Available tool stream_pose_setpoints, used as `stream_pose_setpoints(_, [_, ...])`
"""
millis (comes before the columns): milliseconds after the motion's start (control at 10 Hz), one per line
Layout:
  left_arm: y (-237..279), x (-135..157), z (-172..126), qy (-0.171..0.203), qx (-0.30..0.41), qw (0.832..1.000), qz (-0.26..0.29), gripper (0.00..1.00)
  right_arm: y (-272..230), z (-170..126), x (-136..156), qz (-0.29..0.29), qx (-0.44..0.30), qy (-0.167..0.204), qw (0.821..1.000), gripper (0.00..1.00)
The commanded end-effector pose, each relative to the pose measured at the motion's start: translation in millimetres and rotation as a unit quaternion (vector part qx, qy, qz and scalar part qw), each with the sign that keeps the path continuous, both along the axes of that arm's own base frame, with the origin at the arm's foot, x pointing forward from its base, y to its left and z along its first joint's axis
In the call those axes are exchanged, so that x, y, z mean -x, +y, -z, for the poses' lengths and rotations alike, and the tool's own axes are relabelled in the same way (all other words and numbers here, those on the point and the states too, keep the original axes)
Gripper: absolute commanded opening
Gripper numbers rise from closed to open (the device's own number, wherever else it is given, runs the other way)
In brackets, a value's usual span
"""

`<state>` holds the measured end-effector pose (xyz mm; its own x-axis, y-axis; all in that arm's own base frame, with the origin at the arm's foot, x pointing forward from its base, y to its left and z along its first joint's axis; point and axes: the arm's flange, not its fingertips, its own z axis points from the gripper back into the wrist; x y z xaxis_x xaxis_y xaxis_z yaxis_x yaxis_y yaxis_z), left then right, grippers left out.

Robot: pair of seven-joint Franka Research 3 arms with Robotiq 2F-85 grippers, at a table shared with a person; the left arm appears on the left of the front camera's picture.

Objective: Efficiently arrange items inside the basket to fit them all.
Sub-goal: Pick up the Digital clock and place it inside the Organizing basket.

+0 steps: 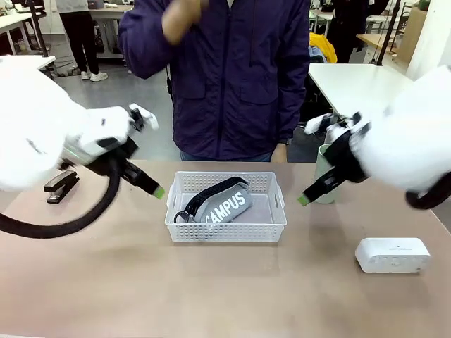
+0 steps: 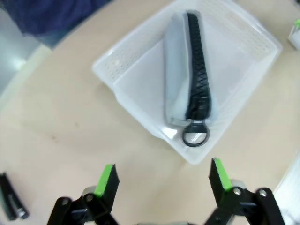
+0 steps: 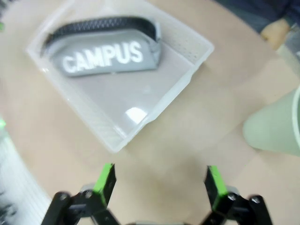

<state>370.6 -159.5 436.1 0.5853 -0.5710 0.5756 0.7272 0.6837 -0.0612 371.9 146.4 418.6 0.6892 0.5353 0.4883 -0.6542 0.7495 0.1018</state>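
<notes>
Diagonally, pouch (image 1: 229,204) lies in basket (image 1: 227,231) — left gripper (image 2: 163,176), right gripper (image 3: 160,178) spread.

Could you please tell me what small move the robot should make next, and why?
Probably draw both open grippers back, away from the basket. The grey pouch lies in the basket and neither gripper holds anything; the pale green cup stands outside the basket. The stapler and white box also lie on the table.

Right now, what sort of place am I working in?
Probably a lab or workroom: white work tables stand behind on a grey floor, another person stands farther off, and a person in a dark blue jacket faces the beige tabletop.
</notes>
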Motion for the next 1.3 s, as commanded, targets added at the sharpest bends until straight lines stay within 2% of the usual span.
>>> stream_pose_setpoints(0, [71.6,49.9,-20.4,0.014,0.084,0.995,0.048,1.0,-72.2,-42.1,38.4,-0.02,-0.084,0.039,0.995,1.0])
stream_pose_setpoints(100, [99.1,63.8,-35.2,0.03,0.184,0.972,0.144,1.0,-101.3,-62.2,53.1,0.026,-0.145,0.065,0.987,1.0])
stream_pose_setpoints(200, [134.1,71.0,-42.4,0.029,0.235,0.96,0.146,1.0,-138.4,-74.4,69.0,0.07,-0.216,0.04,0.973,1.0])
stream_pose_setpoints(400, [216.5,82.2,-38.6,0.017,0.301,0.952,0.047,1.0,-226.8,-83.4,110.4,0.139,-0.309,-0.018,0.941,1.0])
stream_pose_setpoints(500, [249.5,92.4,-30.2,0.018,0.332,0.943,0.005,1.0,-266.3,-77.3,122.7,0.167,-0.35,-0.024,0.921,1.0])
stream_pose_setpoints(600, [281.0,103.6,-18.2,0.021,0.359,0.931,-0.055,1.0,-301.4,-66.2,132.1,0.196,-0.383,-0.019,0.902,1.0])
stream_pose_setpoints(800, [354.0,124.1,10.6,0.016,0.423,0.892,-0.158,1.0,-358.4,-32.7,141.8,0.254,-0.442,0.002,0.86,1.0])
stream_pose_setpoints(1000, [389.4,133.5,34.8,0.003,0.487,0.849,-0.208,1.0,-385.7,4.5,142.8,0.286,-0.491,0.024,0.823,1.0])
stream_pose_setpoints(1200, [392.2,129.4,46.2,-0.003,0.511,0.831,-0.221,1.0,-390.0,23.3,143.4,0.305,-0.507,0.036,0.806,1.0])
